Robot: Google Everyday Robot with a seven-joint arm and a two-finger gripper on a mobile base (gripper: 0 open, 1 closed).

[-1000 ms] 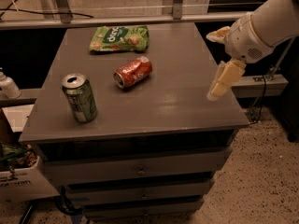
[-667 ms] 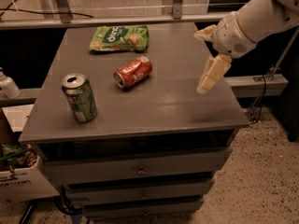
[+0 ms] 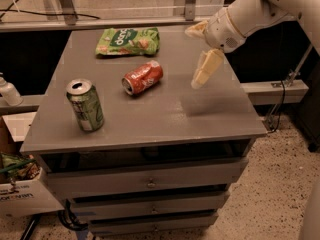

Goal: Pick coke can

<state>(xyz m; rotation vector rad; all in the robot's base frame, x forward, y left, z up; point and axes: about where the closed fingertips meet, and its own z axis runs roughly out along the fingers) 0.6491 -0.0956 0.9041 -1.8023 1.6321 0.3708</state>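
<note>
The coke can (image 3: 142, 77) is red-orange with white markings and lies on its side near the middle of the grey cabinet top (image 3: 165, 114). My gripper (image 3: 192, 59) hangs above the cabinet top to the right of the can, apart from it. Its two cream fingers (image 3: 207, 69) are spread open and hold nothing. The white arm comes in from the upper right.
A green-and-silver can (image 3: 86, 105) stands upright at the front left of the cabinet top. A green snack bag (image 3: 128, 40) lies at the back. Drawers (image 3: 150, 181) are below. A white bottle (image 3: 7, 91) and a cardboard box (image 3: 22, 194) sit at the left.
My gripper has moved left over the cabinet top, closer to the coke can. The cans and the bag have not moved.
</note>
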